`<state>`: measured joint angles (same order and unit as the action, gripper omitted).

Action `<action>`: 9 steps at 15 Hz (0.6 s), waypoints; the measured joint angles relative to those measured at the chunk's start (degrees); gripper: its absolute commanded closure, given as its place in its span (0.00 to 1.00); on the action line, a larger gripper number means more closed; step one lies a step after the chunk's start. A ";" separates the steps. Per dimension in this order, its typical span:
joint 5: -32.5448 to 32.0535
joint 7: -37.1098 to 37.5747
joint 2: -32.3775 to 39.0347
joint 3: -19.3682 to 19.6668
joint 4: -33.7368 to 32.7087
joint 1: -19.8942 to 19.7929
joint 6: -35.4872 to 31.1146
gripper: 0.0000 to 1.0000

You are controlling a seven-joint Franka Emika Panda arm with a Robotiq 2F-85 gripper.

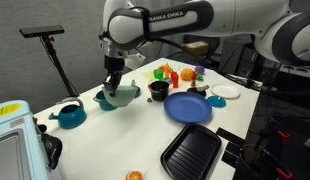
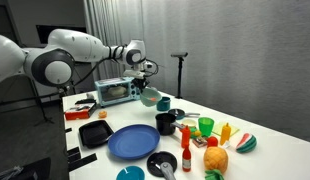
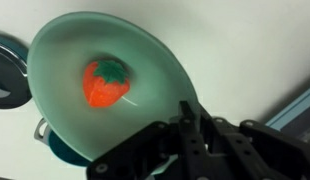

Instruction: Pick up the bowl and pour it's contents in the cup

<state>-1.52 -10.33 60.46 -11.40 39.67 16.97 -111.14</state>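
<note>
One rim pinch: the gripper (image 3: pixel 187 118) is clamped on the bowl (image 3: pixel 105 45). Light, stiff, probably slippery; its contents (image 3: pixel 107 84) sit loose beyond the jaws.

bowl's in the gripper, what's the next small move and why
Probably carry the bowl sideways toward the black cup before tilting. The gripper holds its rim, the orange piece lies inside in the wrist view, and in an exterior view the cup stands apart from the bowl, not under it.
</note>
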 measured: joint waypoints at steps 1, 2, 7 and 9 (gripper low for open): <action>1.30 -0.22 -0.80 -0.95 -0.53 -0.86 0.50 0.98; 2.60 -0.27 -1.75 -1.84 -0.87 -1.85 1.23 0.98; 8.59 -0.18 -7.17 -4.77 -0.98 -7.77 9.78 0.98; 10.98 0.12 -8.91 -5.56 -0.70 -10.14 14.30 0.98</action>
<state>9.46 -10.21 51.55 -16.96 38.97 6.83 -96.84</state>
